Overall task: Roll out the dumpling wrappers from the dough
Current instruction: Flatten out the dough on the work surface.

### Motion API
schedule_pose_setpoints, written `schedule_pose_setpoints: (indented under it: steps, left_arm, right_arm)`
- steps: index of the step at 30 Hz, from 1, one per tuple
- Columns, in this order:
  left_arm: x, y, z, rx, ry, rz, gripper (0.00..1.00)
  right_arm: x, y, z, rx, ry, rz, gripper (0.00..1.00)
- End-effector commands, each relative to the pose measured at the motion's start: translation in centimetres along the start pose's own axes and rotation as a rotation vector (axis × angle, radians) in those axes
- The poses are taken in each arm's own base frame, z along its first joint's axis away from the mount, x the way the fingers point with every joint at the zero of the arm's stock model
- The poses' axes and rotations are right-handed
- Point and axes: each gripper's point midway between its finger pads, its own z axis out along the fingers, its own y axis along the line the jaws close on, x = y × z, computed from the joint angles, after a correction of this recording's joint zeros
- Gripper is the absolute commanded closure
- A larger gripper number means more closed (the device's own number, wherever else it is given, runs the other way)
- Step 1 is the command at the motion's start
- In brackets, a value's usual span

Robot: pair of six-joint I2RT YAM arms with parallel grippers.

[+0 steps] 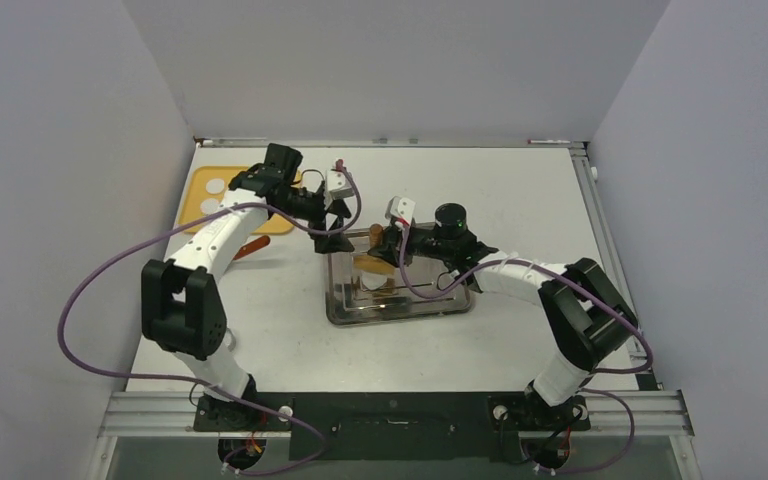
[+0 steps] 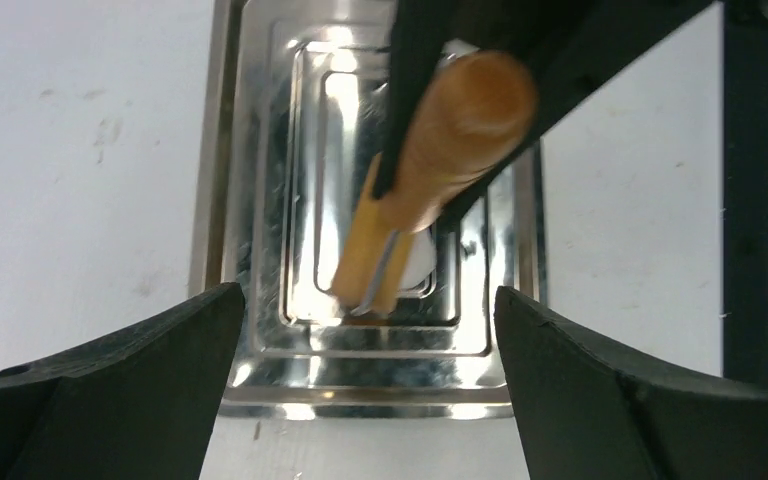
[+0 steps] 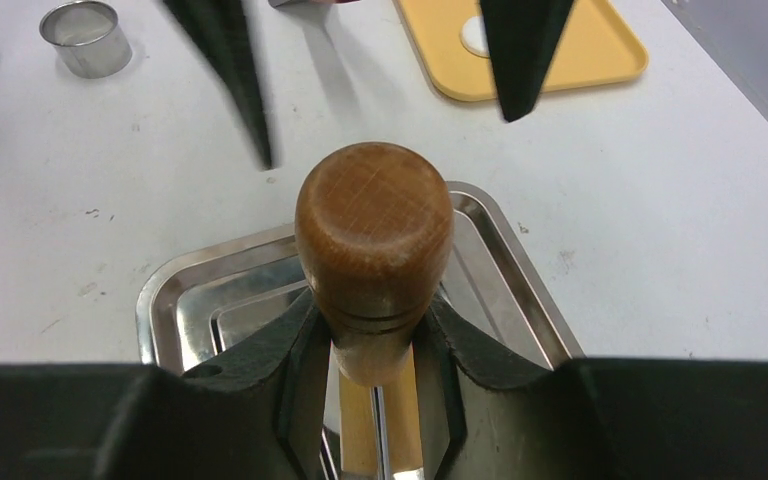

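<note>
- We find the left gripper [image 2: 368,295] spread wide and holding nothing, poised over the far left edge of the rectangular stainless-steel tray [image 1: 400,318] at the middle of the white table [image 1: 520,200]
- The right gripper [image 3: 373,322] is pinching a small wooden roller [image 2: 460,120] by its rounded brown handle, with one black finger on each side of the handle's neck
- The roller's pale wooden barrel is down on the floor of the steel tray; the handle is raised, and its end points toward the spread left fingers [image 3: 230,60]
- A white dough piece [image 2: 418,262] lies on the tray floor against the barrel and is mostly hidden by it; we cannot tell how flat it is
- A yellow plastic tray [image 1: 200,195] sits at the far left of the table, well apart from the steel tray; white round dough lumps [image 3: 475,35] rest on it, two showing from above
- A small shiny metal ring [image 3: 85,38] stands upright on the bare table, apart from both trays
- An orange item [image 1: 250,248] lies near the yellow tray, partly hidden behind the left arm; we cannot identify it
</note>
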Motion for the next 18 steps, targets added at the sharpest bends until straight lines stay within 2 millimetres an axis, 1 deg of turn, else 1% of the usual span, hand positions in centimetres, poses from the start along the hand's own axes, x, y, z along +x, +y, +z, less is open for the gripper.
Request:
schedule_pose_setpoints:
  steps: [1,2,5,8,9,11,12,15,18]
  left_arm:
    - [-6.8,-5.6,-1.3,0.104,-0.2,0.181,0.07]
    - [-6.9,-5.9,-1.1,0.112,-0.192,0.175,0.08]
    - [-7.3,-5.7,-0.5,0.103,-0.204,0.152,0.15]
    - [-7.3,-4.7,0.4,0.076,-0.194,0.122,0.32]
    - [-7.2,-4.5,0.8,0.072,-0.181,0.122,0.34]
    - [-6.7,-4.7,2.0,0.067,-0.146,0.148,0.34]
    - [-6.5,-4.6,2.2,0.062,-0.134,0.164,0.33]
    - [-6.5,-4.4,2.4,0.067,-0.133,0.172,0.31]
    - [-6.3,-3.2,2.5,0.035,-0.125,0.172,0.32]
  right_arm:
    - [-4.1,-1.2,1.3,-0.026,-0.107,-0.092,0.92]
    - [-4.0,-1.3,1.5,-0.029,-0.11,-0.09,0.92]
    - [-3.8,-1.0,1.7,-0.042,-0.108,-0.085,0.92]
    - [-3.6,-0.7,1.8,-0.051,-0.106,-0.082,0.92]
    - [-3.5,-0.6,1.8,-0.051,-0.104,-0.08,0.92]
    - [-3.6,-0.6,1.7,-0.051,-0.105,-0.081,0.92]
    - [-3.5,-0.6,1.7,-0.051,-0.105,-0.08,0.92]
    - [-3.5,-0.5,1.7,-0.055,-0.106,-0.08,0.92]
    - [-3.4,-0.4,1.8,-0.061,-0.105,-0.078,0.92]
